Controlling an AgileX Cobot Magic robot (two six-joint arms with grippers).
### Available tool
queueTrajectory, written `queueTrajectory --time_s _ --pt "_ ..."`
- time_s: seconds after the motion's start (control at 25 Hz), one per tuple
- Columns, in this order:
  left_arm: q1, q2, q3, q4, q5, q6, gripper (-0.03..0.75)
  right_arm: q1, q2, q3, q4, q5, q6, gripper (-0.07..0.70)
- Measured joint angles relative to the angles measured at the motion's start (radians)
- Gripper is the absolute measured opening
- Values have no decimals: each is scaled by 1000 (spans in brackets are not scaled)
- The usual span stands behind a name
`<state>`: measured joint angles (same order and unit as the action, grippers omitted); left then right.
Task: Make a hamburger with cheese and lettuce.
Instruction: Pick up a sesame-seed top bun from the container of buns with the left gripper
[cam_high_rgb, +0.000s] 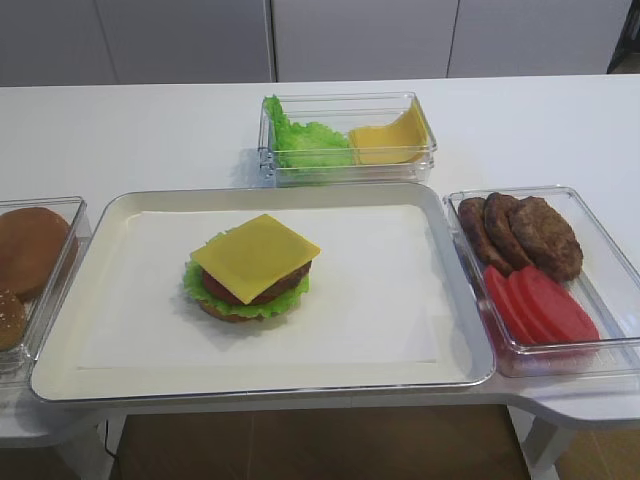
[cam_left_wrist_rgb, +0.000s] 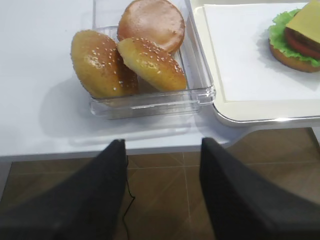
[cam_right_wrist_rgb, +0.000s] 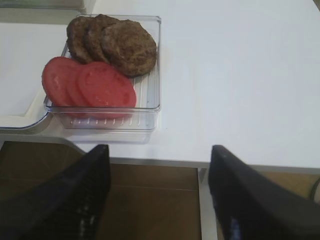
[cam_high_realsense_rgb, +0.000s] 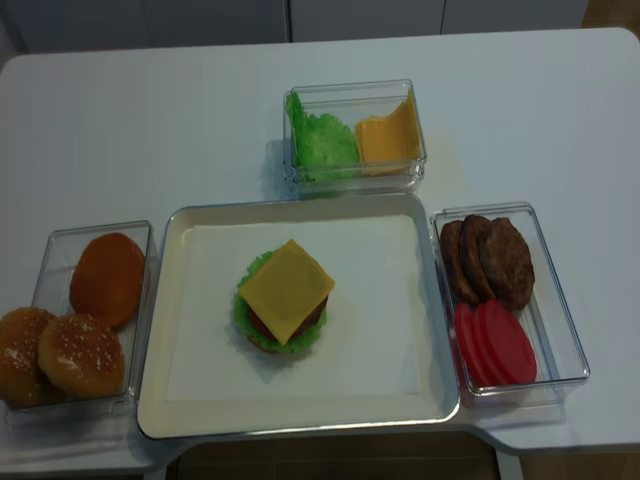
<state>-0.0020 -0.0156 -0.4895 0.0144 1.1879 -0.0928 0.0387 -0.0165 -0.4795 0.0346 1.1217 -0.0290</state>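
Note:
The hamburger sits left of centre on the paper-lined tray, with no top bun on it. Its cheese lies on top as a flat yellow square with corners jutting out. The lettuce frills out around the brown patty above the tan bottom bun. In the left wrist view the hamburger shows at the upper right. My left gripper hangs open below the table's front edge, near the bun box. My right gripper is open too, off the front edge by the patty box. Neither gripper holds anything.
A clear box at the left holds two sesame-seeded bun tops and a plain brown bun. Behind the tray, a box holds loose green leaves and yellow slices. At the right, a box holds brown patties and tomato slices.

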Motion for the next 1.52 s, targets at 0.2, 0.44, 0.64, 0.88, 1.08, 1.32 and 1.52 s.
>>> queueTrajectory --time_s 0.2,0.44,0.64,0.88,1.08,1.32,1.52 --pt "0 0 0 0 0 0 358 0 0 0 0 0 0 468" --pt "0 0 0 40 0 -11 406 0 0 0 0 0 0 468" --pt "0 0 0 80 -2 -39 468 0 0 0 0 0 0 468" --pt "0 16 -60 76 -36 -61 475 0 0 0 0 0 0 468" --pt "0 220 -110 63 -88 -115 475 0 0 0 0 0 0 468" --pt "0 499 -150 56 -192 -159 475 0 0 0 0 0 -2 468" --pt "0 706 -217 56 -243 -196 475 0 0 0 0 0 -2 468"
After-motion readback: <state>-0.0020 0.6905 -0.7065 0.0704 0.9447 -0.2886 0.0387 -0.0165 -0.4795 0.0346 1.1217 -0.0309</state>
